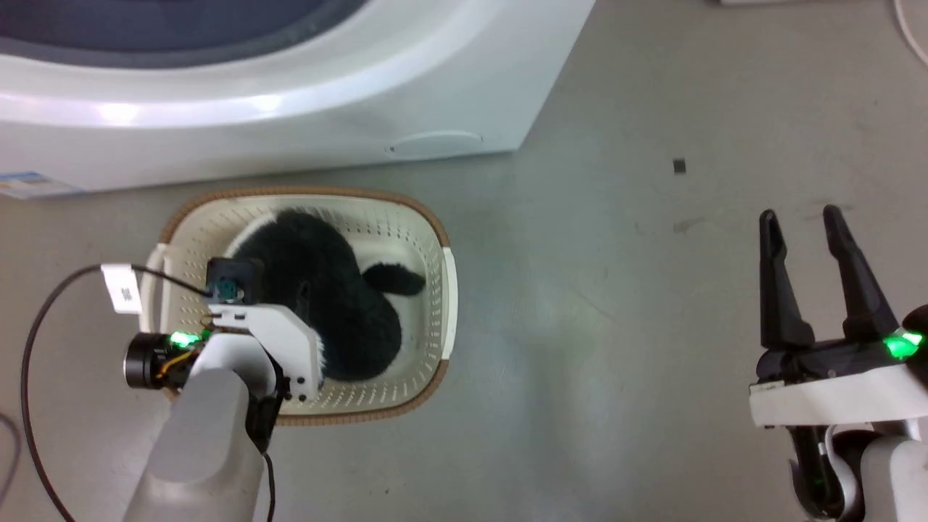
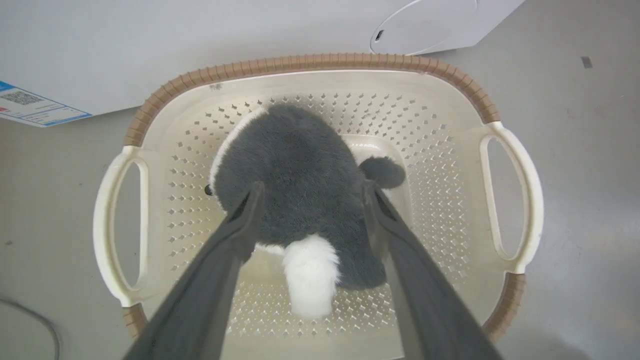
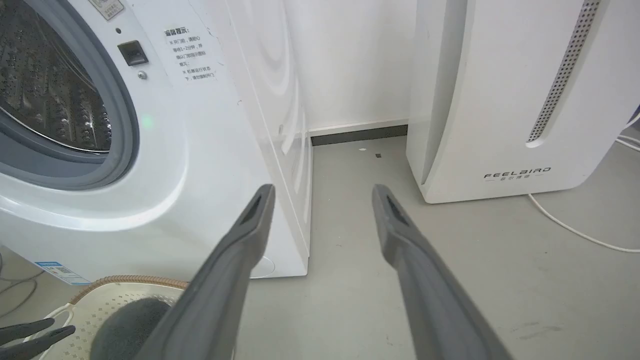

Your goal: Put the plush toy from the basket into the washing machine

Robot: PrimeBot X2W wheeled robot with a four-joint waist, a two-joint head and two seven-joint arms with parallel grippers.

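The plush toy (image 1: 341, 304), black fur with white patches, lies in the cream basket (image 1: 428, 239), which stands on the floor against the white washing machine (image 1: 290, 109). My left gripper (image 2: 312, 190) is above the basket and open. Its fingers (image 2: 240, 225) are over the toy's (image 2: 300, 170) back, tips in the air above the fur. A white patch (image 2: 310, 275) shows between them. My right gripper (image 1: 800, 214) stands open over bare floor to the right, holding nothing. The right wrist view shows the washer's grey-gasketed porthole (image 3: 120, 125) with the steel drum (image 3: 45, 100) behind it.
A white FEELBIRD appliance (image 3: 500, 100) stands right of the washer, with a strip of grey floor (image 3: 350, 165) between them. A white cable (image 3: 575, 230) trails by it. A black cable (image 1: 29, 362) loops left of the basket. A label (image 1: 29, 185) sticks to the washer's base.
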